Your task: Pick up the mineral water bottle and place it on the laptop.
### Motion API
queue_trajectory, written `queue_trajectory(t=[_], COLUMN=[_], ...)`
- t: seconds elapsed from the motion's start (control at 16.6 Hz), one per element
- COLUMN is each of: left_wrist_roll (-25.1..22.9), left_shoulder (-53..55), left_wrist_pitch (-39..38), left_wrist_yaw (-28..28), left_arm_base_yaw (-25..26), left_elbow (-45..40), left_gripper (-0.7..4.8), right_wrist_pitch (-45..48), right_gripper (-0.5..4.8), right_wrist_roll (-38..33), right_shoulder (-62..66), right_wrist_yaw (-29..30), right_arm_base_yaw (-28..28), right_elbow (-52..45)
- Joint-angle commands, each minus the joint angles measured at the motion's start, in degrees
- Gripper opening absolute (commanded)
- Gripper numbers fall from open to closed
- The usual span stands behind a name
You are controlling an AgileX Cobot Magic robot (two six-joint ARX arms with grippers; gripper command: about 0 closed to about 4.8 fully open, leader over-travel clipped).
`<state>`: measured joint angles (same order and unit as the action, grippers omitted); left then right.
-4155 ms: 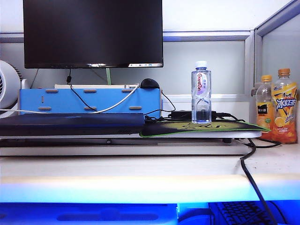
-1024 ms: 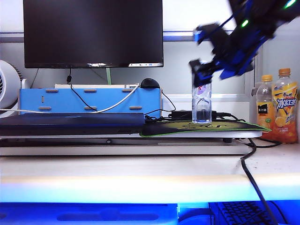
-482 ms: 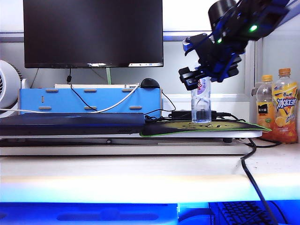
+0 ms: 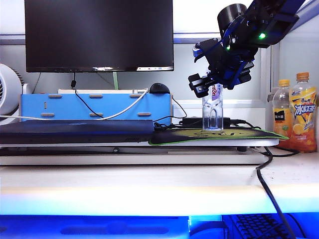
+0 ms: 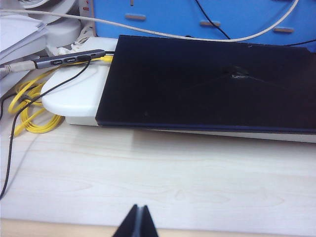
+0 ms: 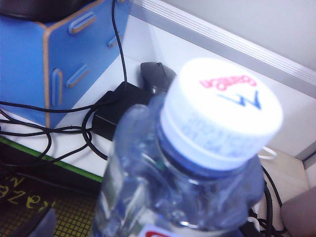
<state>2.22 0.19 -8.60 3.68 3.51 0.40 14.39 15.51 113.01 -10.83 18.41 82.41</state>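
The bottle (image 4: 213, 110) stands upright on the mouse pad (image 4: 219, 135), to the right of the laptop (image 4: 77, 130) and apart from it, with its upper part hidden in the exterior view by the right gripper (image 4: 208, 67). The right gripper sits at the bottle's top, jaws spread wide, one finger (image 4: 200, 83) to the left of the neck; no grip on the bottle is evident. In the right wrist view the white cap (image 6: 222, 111) fills the frame close to the camera, with a black mouse (image 6: 157, 76) and a blue box (image 6: 59, 54) behind. The left gripper (image 5: 138, 223) shows only as dark fingertips pressed together over the bare desk (image 5: 163, 177), in front of the laptop and holding nothing. Two orange-capped bottles (image 4: 295, 112) stand at far right, a monitor (image 4: 98, 35) behind the laptop
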Motion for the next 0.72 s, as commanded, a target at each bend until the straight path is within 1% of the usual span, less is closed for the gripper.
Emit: queue_trajectory(t=[0.06, 0.36, 0.54, 0.72], left_wrist_roll=[-0.07, -0.09, -0.07, -0.07], left_shoulder=[-0.13, -0.13, -0.13, -0.13], left_wrist_pitch=[0.04, 0.04, 0.02, 0.04], left_wrist_yaw=[0.20, 0.20, 0.20, 0.20], left_arm_base_yaw=[0.00, 0.00, 0.00, 0.00], left_elbow=[0.00, 0.00, 0.00, 0.00], left_gripper=[-0.02, -0.02, -0.02, -0.02], right_wrist_pitch=[1.95, 5.49, 7.80, 8.17], right_gripper=[4.79, 4.79, 4.79, 4.79], right_wrist_roll=[0.04, -0.37, -1.88, -3.21], right_shoulder=[1.14, 2.60, 2.60, 2.71], right_wrist_yaw=[0.15, -3.85, -3.58, -3.69], right_arm_base_yaw=[-0.13, -0.11, -0.13, -0.13], right_elbow=[0.22, 0.24, 0.24, 0.24])
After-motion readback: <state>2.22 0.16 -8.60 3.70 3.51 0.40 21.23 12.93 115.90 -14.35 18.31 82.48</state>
